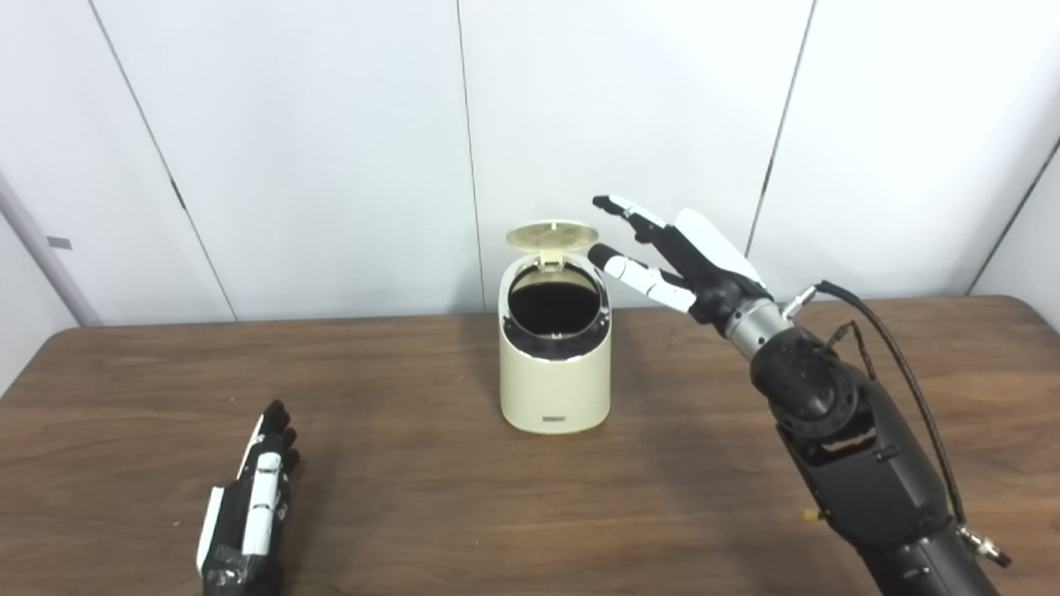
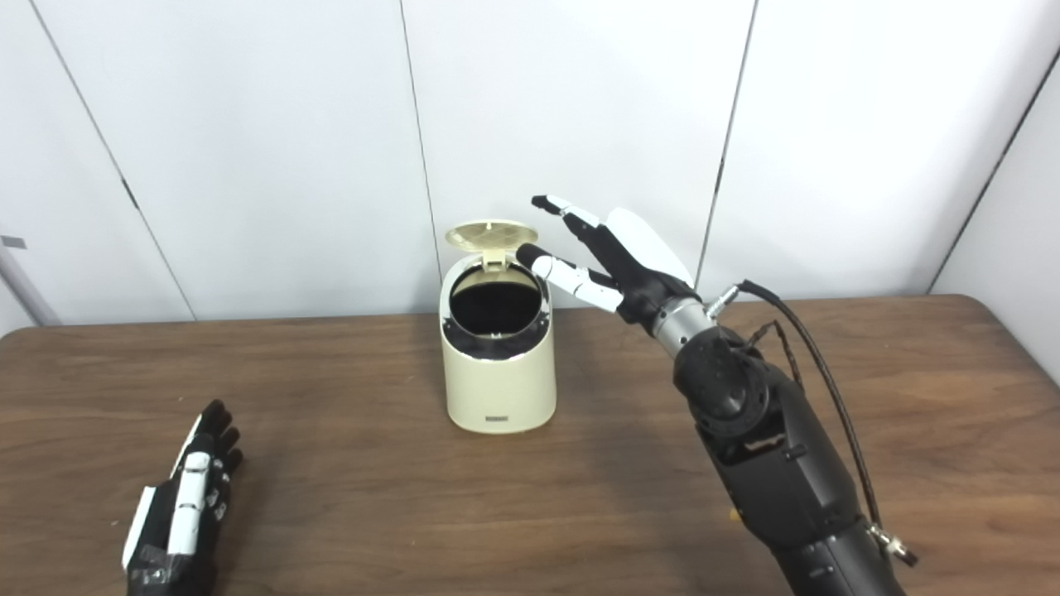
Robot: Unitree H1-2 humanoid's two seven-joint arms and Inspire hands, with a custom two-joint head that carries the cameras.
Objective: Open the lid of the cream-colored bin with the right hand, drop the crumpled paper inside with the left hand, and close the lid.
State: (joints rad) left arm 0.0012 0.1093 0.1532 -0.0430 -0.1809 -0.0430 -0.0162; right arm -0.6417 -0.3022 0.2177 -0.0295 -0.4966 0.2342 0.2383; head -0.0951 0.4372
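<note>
Cream-colored bin (image 1: 555,372) stood upright on the wooden table (image 1: 414,488), about mid-table, slightly toward 12 o'clock. Its lid (image 1: 551,235) was flipped up, hinged at the 12 o'clock rim, dark interior exposed. Contents not discernible; inside too dark. No crumpled paper visible anywhere in either view.

Right hand (image 1: 683,257) was raised off the table at the bin's 3 o'clock, near the top rim, fingers (image 1: 638,273) spread and pointing toward 9 o'clock, holding nothing. One fingertip sat just beside the rim and lid edge; contact could not be told. Another finger reached higher, level with the lid. A black cable (image 1: 894,364) looped along the right forearm.

Left hand (image 1: 248,513) lay low at the table's 7 o'clock corner, well apart from the bin, fingers extended toward 12 o'clock and close alongside each other, holding nothing. Whether it rested on the wood or hung just above, could not tell.

White wall panels (image 1: 331,124) behind the table.
</note>
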